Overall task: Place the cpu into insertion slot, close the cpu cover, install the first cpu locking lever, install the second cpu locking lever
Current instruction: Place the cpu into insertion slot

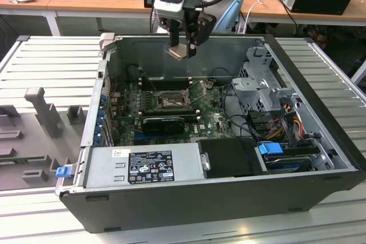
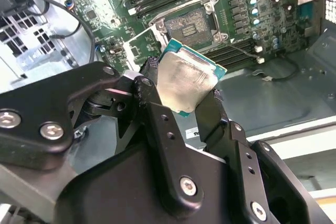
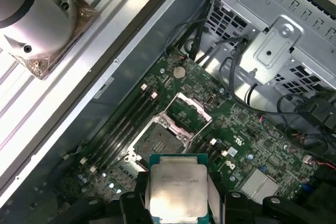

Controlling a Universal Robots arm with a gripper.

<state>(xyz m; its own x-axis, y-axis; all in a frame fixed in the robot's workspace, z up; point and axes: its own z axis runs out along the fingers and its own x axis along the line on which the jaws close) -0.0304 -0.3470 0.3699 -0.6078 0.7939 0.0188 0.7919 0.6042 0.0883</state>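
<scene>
Exterior view, upper centre: jaws pinch the tan-silver square cpu (image 1: 179, 53) above the dark, silver-rimmed insertion slot (image 1: 170, 102). Placement pending; seating likely needs square alignment.

The cpu (image 2: 186, 80) wears a dull, faintly scuffed tan-silver metal lid edged in teal-green board, clasped by the matt black fingers (image 2: 157, 119) of the gripper (image 2: 182, 84), which are studded with bright steel screws. The insertion slot (image 2: 191, 22) shows a dark, finely grained contact field inside a shiny silver metal rim. The cpu cover (image 3: 195, 106) is bare bright metal. The circuit board (image 3: 252, 145) is glossy green, the drive cage (image 3: 273, 40) perforated grey sheet metal, and the table (image 1: 46, 61) ribbed pale metal.
</scene>
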